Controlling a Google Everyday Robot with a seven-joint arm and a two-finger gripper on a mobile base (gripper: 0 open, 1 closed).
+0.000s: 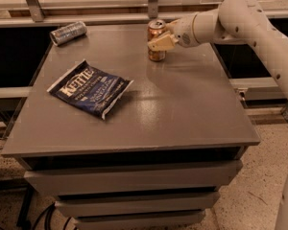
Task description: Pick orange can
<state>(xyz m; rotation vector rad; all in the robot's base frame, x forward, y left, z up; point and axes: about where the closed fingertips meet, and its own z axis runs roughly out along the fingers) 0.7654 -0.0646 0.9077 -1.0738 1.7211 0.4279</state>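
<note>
The orange can [156,30] stands upright near the far edge of the grey table [182,114], copper-coloured with a silver top. My gripper [157,42] reaches in from the right on the white arm [240,18] and sits right at the can, its cream tip lying across the can's front at mid-height. The can's base rests on the table top. The side of the can behind the gripper is hidden.
A silver-grey can [67,33] lies on its side at the table's far left corner. A dark blue Kettle chip bag [90,88] lies flat left of the middle. A rail and posts [153,4] run behind the table's far edge.
</note>
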